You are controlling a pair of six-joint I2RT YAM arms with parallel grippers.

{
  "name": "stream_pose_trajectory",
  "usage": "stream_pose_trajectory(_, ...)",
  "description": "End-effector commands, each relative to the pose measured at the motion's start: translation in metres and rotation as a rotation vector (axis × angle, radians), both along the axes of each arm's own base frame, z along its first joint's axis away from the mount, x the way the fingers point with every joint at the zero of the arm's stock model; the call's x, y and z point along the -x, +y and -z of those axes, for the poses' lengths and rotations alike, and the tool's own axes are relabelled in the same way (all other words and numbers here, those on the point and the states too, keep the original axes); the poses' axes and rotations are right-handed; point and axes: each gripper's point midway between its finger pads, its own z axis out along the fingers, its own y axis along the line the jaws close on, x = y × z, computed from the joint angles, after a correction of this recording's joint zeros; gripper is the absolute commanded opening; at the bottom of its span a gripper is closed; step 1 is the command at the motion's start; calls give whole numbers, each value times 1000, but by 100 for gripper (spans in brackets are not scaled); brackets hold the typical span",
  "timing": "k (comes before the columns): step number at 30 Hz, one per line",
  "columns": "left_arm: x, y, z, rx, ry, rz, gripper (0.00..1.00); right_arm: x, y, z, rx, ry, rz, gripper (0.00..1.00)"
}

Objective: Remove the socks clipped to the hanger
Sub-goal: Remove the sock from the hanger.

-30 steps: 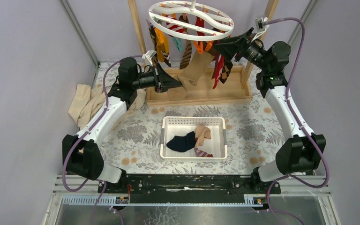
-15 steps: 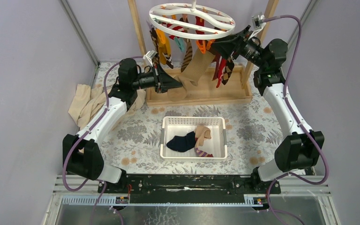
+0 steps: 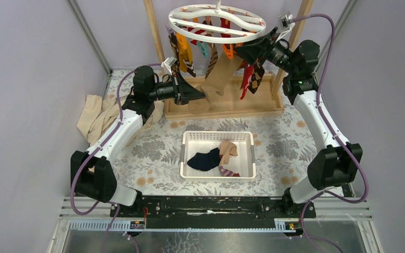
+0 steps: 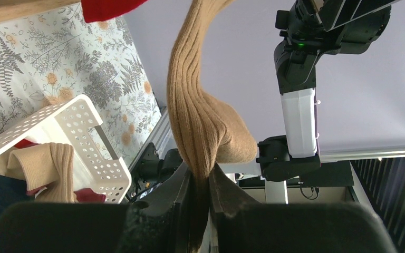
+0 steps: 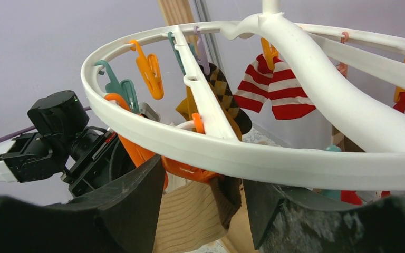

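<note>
Step, prob.: unclipping tan ribbed sock (image 4: 200, 105) from hanger (image 5: 216, 153), hung at back of table. Lower end clamped tight in left gripper (image 4: 200, 184), fabric slack. Top end pinned by orange clip (image 5: 184, 169) under white ring; right gripper (image 5: 200, 191) jaws apart, straddling that clip, not squeezing yet. Next, likely: pinch clip levers w/ right, pull sock free w/ left, drop in basket (image 3: 217, 136). Looks thick, soft, stretchy. Striped sock (image 5: 277, 89) & others clipped alongside.
</note>
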Motion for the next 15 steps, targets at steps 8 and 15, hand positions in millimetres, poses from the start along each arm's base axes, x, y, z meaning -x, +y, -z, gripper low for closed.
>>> stream_pose_trajectory(8, 3, 4, -1, 6, -40, 31, 21, 2, 6, -36, -18, -109, 1, 55)
stream_pose_trajectory(15, 3, 5, 2, -2, -36, 28, 21, 3, 4, -36, -25, -112, 18, 43)
